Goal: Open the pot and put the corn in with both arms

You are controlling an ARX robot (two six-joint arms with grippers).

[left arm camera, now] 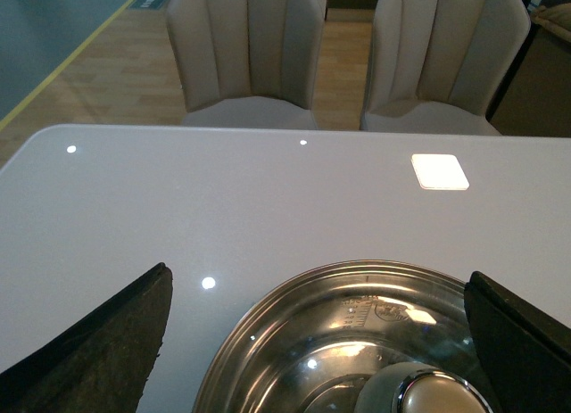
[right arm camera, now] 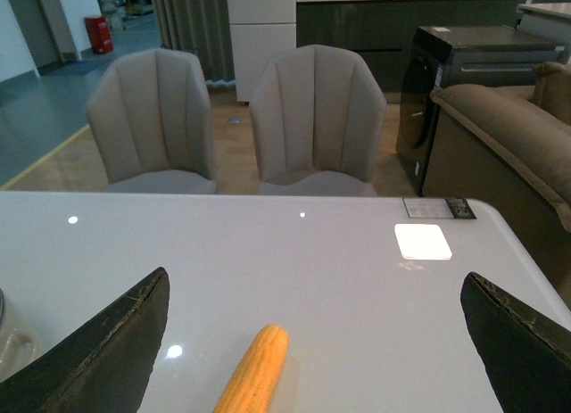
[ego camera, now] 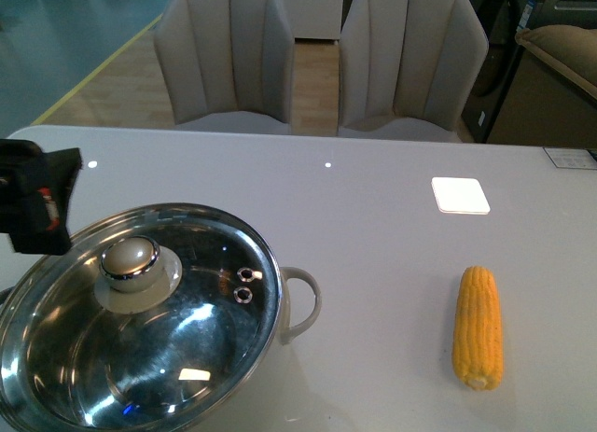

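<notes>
Pot [ego camera: 313,303]: shiny steel, glass lid [ego camera: 187,343] on.
Corn [ego camera: 478,327]: yellow cob, right of pot.
Left gripper [left arm camera: 312,346], right gripper [right arm camera: 312,351]: jaws spread.

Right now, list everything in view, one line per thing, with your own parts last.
table: one, pale grey, spans the front view.
pot: one, shiny steel, near left of the table.
lid: one, clear glass with a metal knob, on the pot.
corn: one, yellow, near right of the table, apart from the pot.
white square: one, white, a ceiling light's reflection in the table top beyond the corn.
chairs: two, beige, behind the table's far edge.
sofa: one, brown, off the table's right side.
left gripper: one, black, open, by the pot.
right gripper: one, black, open, facing the corn.
</notes>
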